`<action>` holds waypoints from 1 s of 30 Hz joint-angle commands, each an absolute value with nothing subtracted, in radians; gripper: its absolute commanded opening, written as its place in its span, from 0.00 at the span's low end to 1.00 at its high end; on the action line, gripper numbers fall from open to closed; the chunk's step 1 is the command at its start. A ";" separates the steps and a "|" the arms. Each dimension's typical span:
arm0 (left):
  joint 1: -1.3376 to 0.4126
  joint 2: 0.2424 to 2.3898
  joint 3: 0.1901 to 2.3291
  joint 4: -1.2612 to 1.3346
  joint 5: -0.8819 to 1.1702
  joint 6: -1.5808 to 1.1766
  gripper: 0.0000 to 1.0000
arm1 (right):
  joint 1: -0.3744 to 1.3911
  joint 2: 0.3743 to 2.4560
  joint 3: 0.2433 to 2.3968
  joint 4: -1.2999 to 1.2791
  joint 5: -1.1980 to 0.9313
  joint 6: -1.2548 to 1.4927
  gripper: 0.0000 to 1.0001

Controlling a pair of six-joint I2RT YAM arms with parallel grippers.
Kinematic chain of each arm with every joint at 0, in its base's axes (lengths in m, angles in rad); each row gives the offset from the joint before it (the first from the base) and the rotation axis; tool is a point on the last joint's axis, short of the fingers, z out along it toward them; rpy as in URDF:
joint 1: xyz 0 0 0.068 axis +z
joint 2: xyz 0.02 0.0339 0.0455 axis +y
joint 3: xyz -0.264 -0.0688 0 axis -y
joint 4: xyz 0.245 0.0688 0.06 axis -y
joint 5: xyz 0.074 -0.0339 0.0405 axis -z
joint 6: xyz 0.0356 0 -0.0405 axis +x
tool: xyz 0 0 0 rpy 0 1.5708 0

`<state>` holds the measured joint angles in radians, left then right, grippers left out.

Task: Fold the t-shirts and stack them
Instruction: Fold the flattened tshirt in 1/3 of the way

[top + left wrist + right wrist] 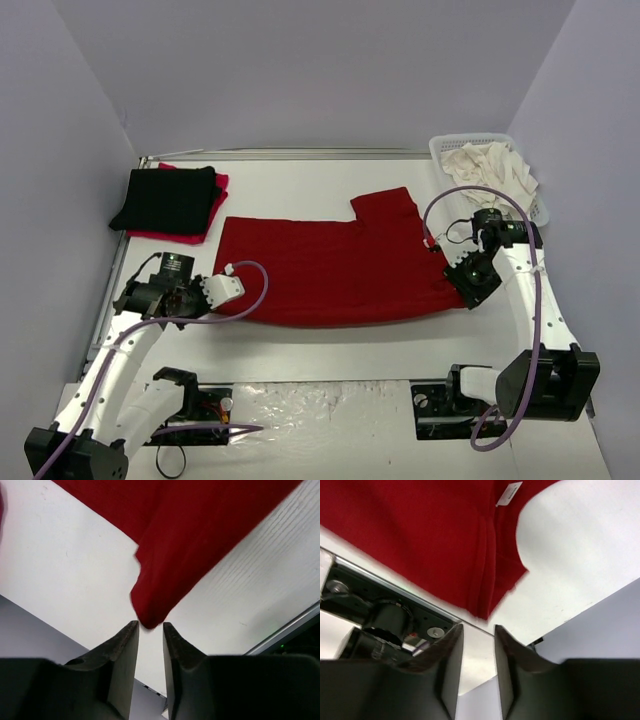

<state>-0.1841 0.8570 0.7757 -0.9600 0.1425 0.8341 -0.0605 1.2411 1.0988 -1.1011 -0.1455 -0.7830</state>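
Left tool (149,624), right tool (478,627) slightly parted, empty; one spread shirt (330,275), seemingly two-shirt stack (170,200).

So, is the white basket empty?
No, the top view shows crumpled cream-white cloth piled in the basket and spilling over its rim.

1. dark red t-shirt (335,270): spread mid-table (400,345), near edge still in the air, long side running left-right, one sleeve poking toward the far side at its right end; small white neck label (509,493) shows in right wrist view
2. black t-shirt (168,198): folded, far left of table, lying on top of the bright red one
3. bright red t-shirt (170,237): folded under the black, only near and right edges show
4. cream-white t-shirts (490,168): crumpled heap in basket (447,150), far right corner
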 commanded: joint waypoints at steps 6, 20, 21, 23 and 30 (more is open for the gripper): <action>-0.189 0.818 0.883 -1.064 0.215 0.919 0.52 | -0.072 1.219 1.118 -1.175 -0.127 -0.807 0.56; -0.184 1.121 1.110 -0.905 0.278 0.747 0.59 | -0.072 1.500 1.524 -1.080 -0.334 -0.744 0.56; -0.183 1.158 1.141 -0.859 0.288 0.726 0.59 | -0.071 1.566 1.602 -1.078 -0.357 -0.727 0.55; -0.176 1.265 1.173 -0.806 0.317 0.651 0.59 | -0.071 1.630 1.676 -1.063 -0.421 -0.709 0.54; -0.135 1.675 1.478 -0.738 0.407 0.555 0.52 | -0.066 1.989 2.023 -1.084 -0.517 -0.654 0.55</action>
